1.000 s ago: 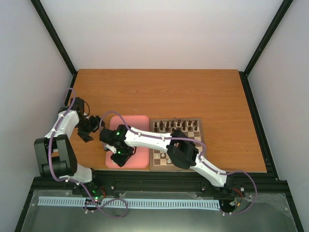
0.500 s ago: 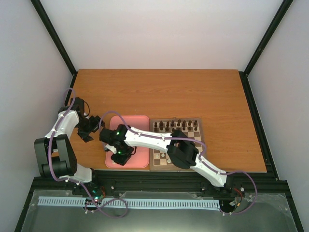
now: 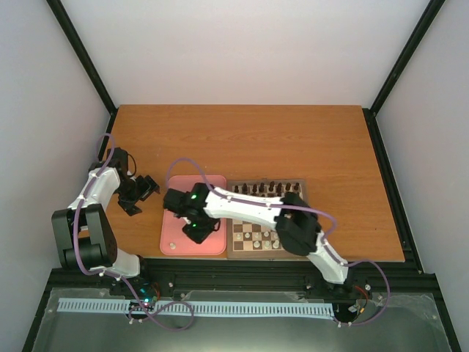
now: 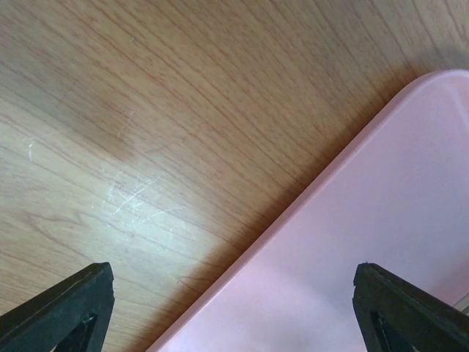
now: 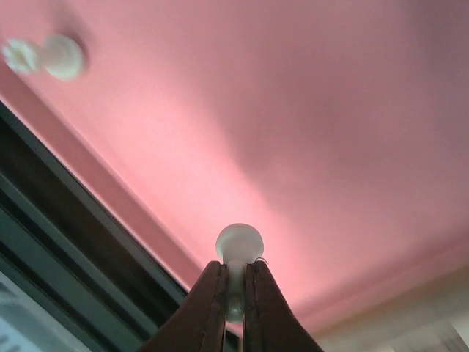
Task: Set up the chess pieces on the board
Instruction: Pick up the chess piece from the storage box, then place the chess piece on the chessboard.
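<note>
Right wrist shows white pawn (image 5: 239,243) clamped in right hand (image 5: 236,277).

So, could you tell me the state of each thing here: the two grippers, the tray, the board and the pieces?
right gripper: shut on a white pawn, over the pink tray.
left gripper: open, holding nothing.
loose white piece: on the tray, seems to lie on its side.
board: partly set, dark pieces along its far side.
</note>
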Robot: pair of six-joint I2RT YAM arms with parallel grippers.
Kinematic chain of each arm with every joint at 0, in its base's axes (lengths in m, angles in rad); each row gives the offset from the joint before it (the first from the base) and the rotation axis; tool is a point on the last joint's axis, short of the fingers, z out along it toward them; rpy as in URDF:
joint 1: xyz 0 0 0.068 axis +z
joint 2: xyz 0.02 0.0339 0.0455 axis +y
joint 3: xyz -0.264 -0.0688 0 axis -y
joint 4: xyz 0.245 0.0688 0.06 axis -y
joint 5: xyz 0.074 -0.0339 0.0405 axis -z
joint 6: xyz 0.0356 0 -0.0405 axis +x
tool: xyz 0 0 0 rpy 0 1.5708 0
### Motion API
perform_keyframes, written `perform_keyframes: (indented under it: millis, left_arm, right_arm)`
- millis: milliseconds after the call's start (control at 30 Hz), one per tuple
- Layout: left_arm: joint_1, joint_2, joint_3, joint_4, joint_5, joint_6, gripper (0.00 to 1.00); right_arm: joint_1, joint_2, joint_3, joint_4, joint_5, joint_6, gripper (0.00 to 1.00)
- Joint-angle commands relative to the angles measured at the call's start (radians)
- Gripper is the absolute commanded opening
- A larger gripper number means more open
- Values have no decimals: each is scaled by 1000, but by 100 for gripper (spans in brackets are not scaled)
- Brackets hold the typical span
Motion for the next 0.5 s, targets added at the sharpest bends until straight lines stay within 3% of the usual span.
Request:
perform_keyframes:
  millis: [0,267,467]
  left_arm:
    - [-7,10,24,11,15,-10,100]
    - [-7,14,16,19,18,-13,100]
    - [-7,16,15,19,14,-12,100]
  right_arm:
    - [-27,-236,-174,-11,135,128,3]
    - [-49,-526,-569,19,135,263,3]
    - [-50,-551,-646,60,103,271,3]
